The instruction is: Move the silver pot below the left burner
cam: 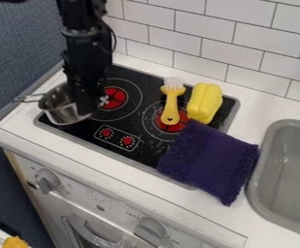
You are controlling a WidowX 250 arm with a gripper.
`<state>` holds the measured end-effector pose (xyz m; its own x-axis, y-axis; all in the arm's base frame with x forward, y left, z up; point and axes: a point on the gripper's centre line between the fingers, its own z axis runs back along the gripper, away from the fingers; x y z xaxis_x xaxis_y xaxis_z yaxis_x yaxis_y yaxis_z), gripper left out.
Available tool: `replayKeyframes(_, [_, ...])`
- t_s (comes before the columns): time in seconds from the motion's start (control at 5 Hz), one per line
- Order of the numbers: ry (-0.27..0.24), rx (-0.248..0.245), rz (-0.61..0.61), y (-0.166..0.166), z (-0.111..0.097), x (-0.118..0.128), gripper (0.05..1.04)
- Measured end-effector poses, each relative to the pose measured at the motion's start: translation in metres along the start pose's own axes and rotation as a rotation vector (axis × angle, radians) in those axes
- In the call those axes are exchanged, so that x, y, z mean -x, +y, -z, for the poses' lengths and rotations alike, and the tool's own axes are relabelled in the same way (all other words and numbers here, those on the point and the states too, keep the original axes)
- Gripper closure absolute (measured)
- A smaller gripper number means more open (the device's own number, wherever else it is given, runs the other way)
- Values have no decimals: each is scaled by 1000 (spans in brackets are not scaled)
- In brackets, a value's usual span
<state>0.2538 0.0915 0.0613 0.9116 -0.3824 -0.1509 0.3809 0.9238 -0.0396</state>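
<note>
Silver pot [61,113], 1: left of left burner [117,97]. Remaining, apparently: placement below. Jaws: cannot tell whether spread or pinching.

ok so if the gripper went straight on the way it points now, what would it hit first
Probably the silver pot, right below it; depth is unclear, so it could instead meet the black stove top beside the pot.
</note>
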Motion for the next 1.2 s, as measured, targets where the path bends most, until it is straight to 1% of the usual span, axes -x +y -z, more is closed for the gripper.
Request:
replayKeyframes(0.2, [93, 13, -17, 5, 17, -7, 1003])
replayKeyframes(0.4, [126, 10, -25, 3, 20, -13, 970])
replayKeyframes(0.6, [125, 15, -10, 3, 20, -13, 794])
replayKeyframes(0.8, [69, 11, 5, -4, 17, -16, 513])
replayKeyframes(1.0, [-118, -24, -31, -16, -11, -14, 219])
replayKeyframes(1.2, [-167, -37, -97, -15, -16, -11, 70])
